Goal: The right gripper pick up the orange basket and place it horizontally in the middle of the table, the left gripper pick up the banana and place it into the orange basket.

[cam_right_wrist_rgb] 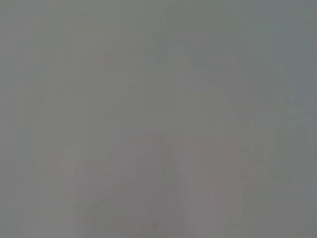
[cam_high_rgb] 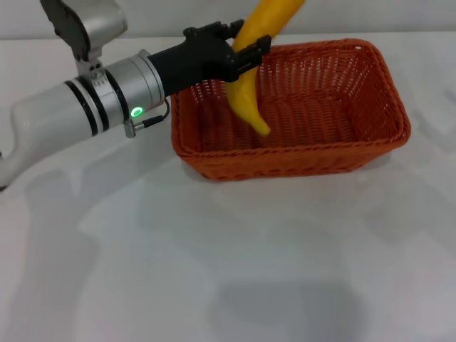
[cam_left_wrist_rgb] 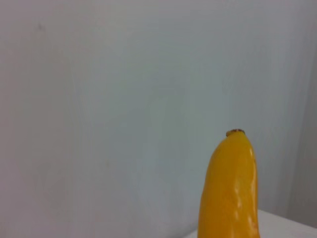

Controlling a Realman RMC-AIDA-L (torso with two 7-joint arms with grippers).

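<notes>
The orange basket (cam_high_rgb: 328,107) lies lengthwise across the white table (cam_high_rgb: 214,271), a little back from its middle. My left gripper (cam_high_rgb: 244,50) reaches in from the left, above the basket's left end, and is opening around the banana (cam_high_rgb: 251,85). The banana stands nearly upright, its lower tip hanging down inside the basket near the front-left wall and its upper end rising out of the head view. In the left wrist view the banana (cam_left_wrist_rgb: 230,188) shows its dark tip against a plain wall. My right gripper is out of view.
The left arm's silver wrist with its green light (cam_high_rgb: 135,112) hangs over the table just left of the basket. Bare white tabletop spreads in front of the basket. The right wrist view shows only a plain grey surface.
</notes>
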